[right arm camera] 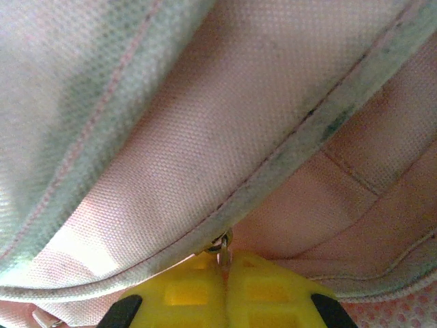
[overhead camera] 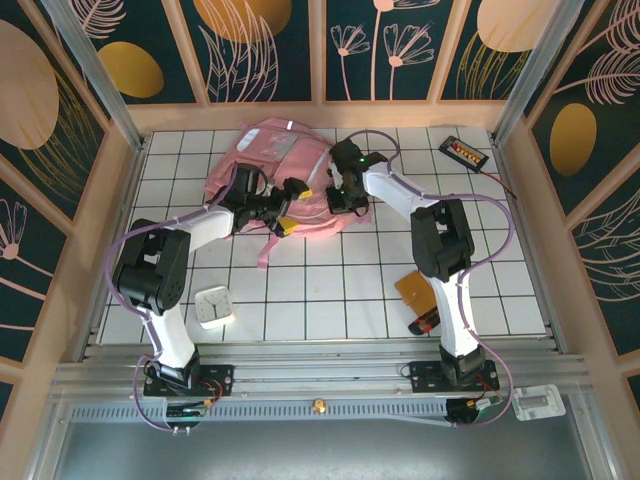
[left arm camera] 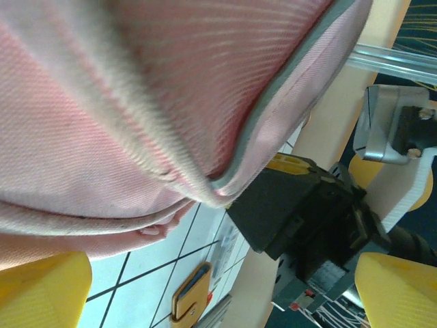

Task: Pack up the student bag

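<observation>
The student bag point(overhead camera: 268, 160), a large pink fabric backpack with pale strips and pink straps, is lying at the far middle of the white tiled table point(overhead camera: 330, 290), and both arms are reaching in on it from either side. The left gripper point(left arm camera: 220, 290) is sitting right at the bag's near edge with its yellow fingers point(left arm camera: 41, 290) spread wide and nothing between them. Its wrist camera is looking up under a bulging fold of pink cloth with a grey piped seam. The right gripper point(right arm camera: 222, 268) is pressing against the bag's right side, and its yellow fingers are clamped tight together. They are pinching what looks like a small metal zipper pull point(right arm camera: 220, 243) hanging from a grey-edged seam, though the close view is making that hard to confirm. From above, the two grippers are working near each other, just apart, along the bag's near right corner. Elsewhere, a small white square clock point(overhead camera: 213, 307) is resting near the left arm's base. A flat orange-tan rectangular case point(overhead camera: 413, 290) is lying near the right arm, with a small red-and-black object point(overhead camera: 425, 322) just beside it. A black rectangular device with orange markings point(overhead camera: 463, 152) is sitting in the far right corner, well apart from the bag.
</observation>
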Robot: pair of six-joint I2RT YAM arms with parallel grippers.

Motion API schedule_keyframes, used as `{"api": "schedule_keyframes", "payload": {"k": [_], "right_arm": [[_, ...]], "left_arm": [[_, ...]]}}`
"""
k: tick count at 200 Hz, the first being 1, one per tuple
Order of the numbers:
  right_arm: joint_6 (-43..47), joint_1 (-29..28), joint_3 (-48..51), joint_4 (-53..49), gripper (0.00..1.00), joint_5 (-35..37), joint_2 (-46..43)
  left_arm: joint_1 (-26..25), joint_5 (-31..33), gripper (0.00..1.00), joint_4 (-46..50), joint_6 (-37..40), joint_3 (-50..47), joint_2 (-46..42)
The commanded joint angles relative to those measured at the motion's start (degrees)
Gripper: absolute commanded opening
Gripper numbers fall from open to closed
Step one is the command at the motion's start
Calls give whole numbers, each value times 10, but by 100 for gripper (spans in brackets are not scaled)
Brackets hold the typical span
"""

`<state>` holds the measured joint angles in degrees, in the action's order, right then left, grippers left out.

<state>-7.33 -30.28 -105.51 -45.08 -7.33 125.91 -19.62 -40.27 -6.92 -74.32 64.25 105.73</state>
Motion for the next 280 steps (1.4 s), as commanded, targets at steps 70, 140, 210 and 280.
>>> {"api": "schedule_keyframes", "payload": {"k": [70, 140, 210, 280], "right_arm": [[-15, -20, -18, -17, 0, -93, -62], [-24, -26, -57, -27, 0, -113, -53], [-21, -35, -54, -30, 0, -104, -53], [-13, -21, -56, -48, 0, -40, -51]], "left_arm": [[1, -16, 90, -45, -74, -32, -24], [-10, -14, 86, -78, -104, -63, -26], [-9, 6, 31, -162, -166, -61, 11], [16, 5, 0, 74, 79, -4, -9]]}}
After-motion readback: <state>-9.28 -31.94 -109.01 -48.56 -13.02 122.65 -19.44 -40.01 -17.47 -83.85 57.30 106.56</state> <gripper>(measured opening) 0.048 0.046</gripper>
